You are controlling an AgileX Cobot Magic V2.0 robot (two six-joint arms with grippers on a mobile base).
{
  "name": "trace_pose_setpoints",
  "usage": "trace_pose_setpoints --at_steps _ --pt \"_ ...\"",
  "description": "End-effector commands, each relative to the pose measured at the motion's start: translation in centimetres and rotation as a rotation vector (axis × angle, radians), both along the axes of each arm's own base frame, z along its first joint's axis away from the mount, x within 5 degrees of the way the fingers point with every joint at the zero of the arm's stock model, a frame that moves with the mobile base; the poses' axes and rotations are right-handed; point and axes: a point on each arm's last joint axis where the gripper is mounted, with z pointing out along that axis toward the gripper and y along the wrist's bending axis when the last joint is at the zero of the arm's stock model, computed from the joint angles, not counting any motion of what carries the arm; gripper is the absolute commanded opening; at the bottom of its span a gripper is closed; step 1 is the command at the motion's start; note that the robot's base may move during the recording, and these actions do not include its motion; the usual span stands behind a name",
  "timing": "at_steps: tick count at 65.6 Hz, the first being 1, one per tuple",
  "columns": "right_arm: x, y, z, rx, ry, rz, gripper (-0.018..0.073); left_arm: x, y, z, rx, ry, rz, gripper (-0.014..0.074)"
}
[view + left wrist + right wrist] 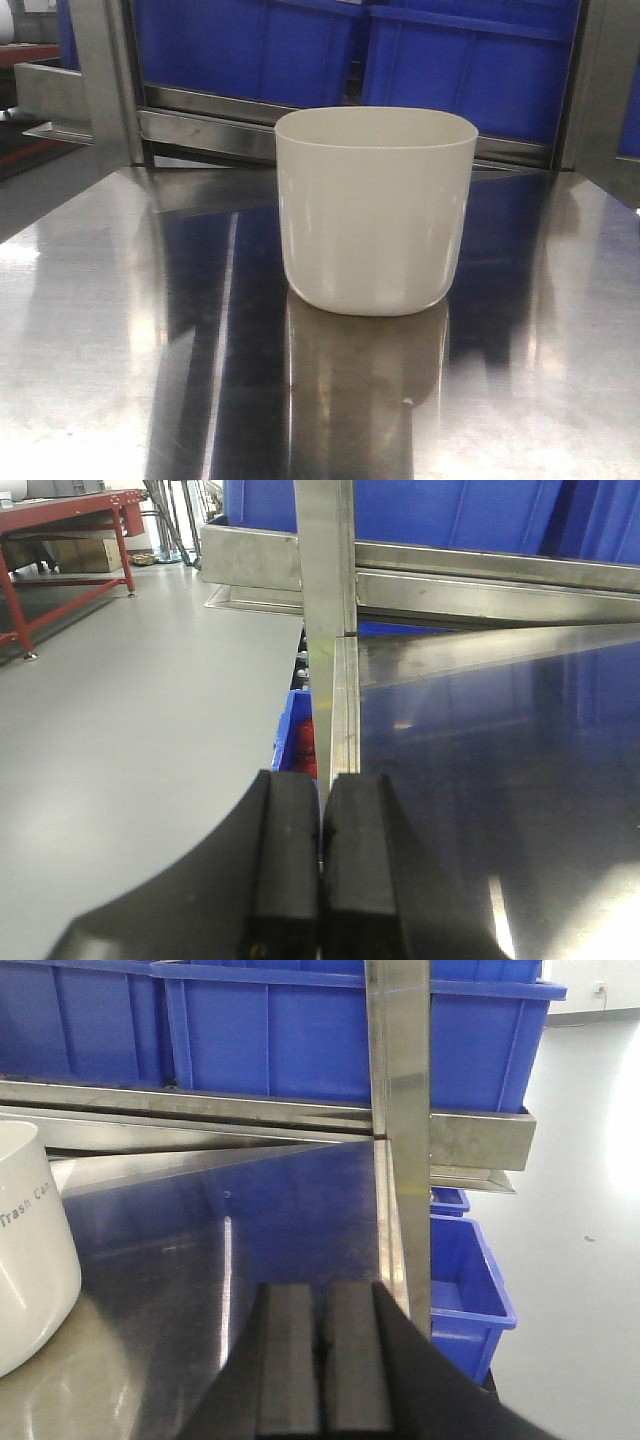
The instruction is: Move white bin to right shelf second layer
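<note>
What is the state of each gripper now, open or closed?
Left black-padded gripper: closed, holding nothing.
Right black-padded gripper: closed, holding nothing.

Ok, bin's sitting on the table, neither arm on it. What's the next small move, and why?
Probably open the right end effector and ease it left toward the bin. Its jaws are shut on nothing, and the bin stands upright on the table at the left edge of that wrist view. The left end effector is shut too, with no bin in its view.
</note>
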Motion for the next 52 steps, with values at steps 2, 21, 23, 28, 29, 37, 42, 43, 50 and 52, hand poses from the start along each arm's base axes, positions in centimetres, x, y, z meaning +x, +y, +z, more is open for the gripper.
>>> trace_pose_setpoints --at_steps 2,21,23,28,29,37,42,43,50,52 --pt "-0.24 -0.04 1.42 -0.005 -0.118 -0.005 0.0055 0.07 -0.04 -0.38 -0.009 -0.063 -0.006 0.0085" --pt "-0.24 -0.04 1.42 -0.005 -0.118 -0.005 0.0055 0.07 -0.04 -0.38 -0.009 -0.063 -0.006 0.0085" --pt "-0.24 -0.04 1.42 -0.005 -0.118 -0.005 0.0055 0.07 -0.04 -0.38 -0.009 -0.063 -0.006 0.0085" --pt "-0.24 -0.04 1.42 -0.005 -0.118 -0.005 0.0055 0.07 -0.04 -0.38 -0.009 -0.063 -0.006 0.0085" --pt "-0.24 -0.04 1.42 -0.005 -0.118 -0.005 0.0055 0.07 -0.04 -0.38 -0.009 -0.063 -0.006 0.0085" --pt "-0.24 -0.04 1.42 -0.005 -0.118 -0.005 0.0055 0.07 -0.04 -0.38 -0.009 -0.063 -0.006 0.0085" --pt "-0.24 -0.04 1.42 -0.005 -0.118 -0.005 0.0055 0.07 -0.04 -0.38 -0.009 -0.063 -0.006 0.0085" --pt "-0.24 -0.04 1.42 -0.005 -0.118 -0.005 0.0055 0.07 -0.04 -0.38 -0.009 -0.063 -0.006 0.0085" --pt "-0.24 -0.04 1.42 -0.005 -0.118 -0.005 0.0055 0.07 -0.04 -0.38 -0.009 -0.063 -0.006 0.0085" --pt "-0.24 -0.04 1.42 -0.005 -0.118 -0.005 0.0055 0.07 -0.04 -0.38 -0.009 -0.063 -0.006 0.0085"
